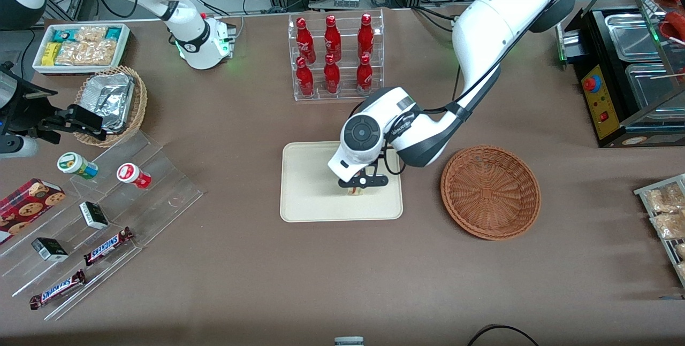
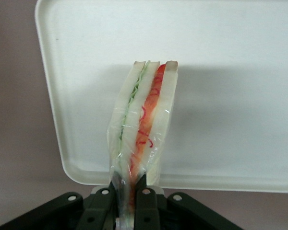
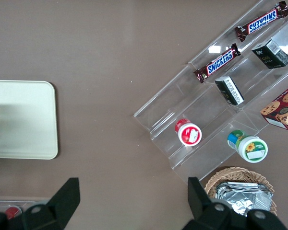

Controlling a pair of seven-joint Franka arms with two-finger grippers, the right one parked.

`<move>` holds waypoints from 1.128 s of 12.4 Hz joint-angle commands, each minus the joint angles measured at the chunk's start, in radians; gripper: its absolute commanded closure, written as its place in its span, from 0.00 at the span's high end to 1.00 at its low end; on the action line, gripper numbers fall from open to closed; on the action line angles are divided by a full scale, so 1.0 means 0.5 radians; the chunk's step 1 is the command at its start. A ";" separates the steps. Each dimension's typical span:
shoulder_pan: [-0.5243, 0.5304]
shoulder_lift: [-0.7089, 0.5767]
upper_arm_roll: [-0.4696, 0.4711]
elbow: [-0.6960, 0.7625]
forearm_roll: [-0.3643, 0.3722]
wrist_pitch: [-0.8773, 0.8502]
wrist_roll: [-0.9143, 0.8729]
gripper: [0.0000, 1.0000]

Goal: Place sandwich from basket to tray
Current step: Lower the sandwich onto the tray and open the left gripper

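Presently, the parts of the scene read as follows.

Gripper: the left arm's gripper hangs over the tray, on the half nearer the basket; its two fingers are closed narrowly on the sandwich, one on each bread face.

Sandwich: the wedge, in clear wrap, is pinched at one end and points away from the fingers, with its green and red filling layers facing the wrist camera. In the front view only a sliver shows beneath the gripper.

Tray: the cream tray lies flat on the brown table, otherwise bare. Whether the sandwich already touches the tray cannot be told; it appears low and close to it.

Basket: the reddish-brown woven basket sits beside the tray, toward the working arm's end of the table, with nothing in it.

Step in hand: judged from this layout, carrying is done and the set-down on the tray is under way.

Next move: probably a short lowering until the wedge rests on the tray, then opening the fingers and lifting straight up. The soft bread and slippery wrap may cling to a finger, so a slow release seems wise.

Surroundings: a rack of red bottles stands farther from the front camera than the tray, well apart from the gripper.
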 commanded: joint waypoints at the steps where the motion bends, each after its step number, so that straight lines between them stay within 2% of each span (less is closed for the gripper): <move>1: -0.117 0.052 0.119 0.148 0.033 -0.151 -0.081 0.00; 4: -0.246 0.166 0.205 0.329 0.026 -0.244 -0.185 0.00; 9: -0.320 0.227 0.205 0.523 0.017 -0.397 -0.228 0.00; 14: -0.341 0.258 0.208 0.538 0.023 -0.373 -0.247 0.00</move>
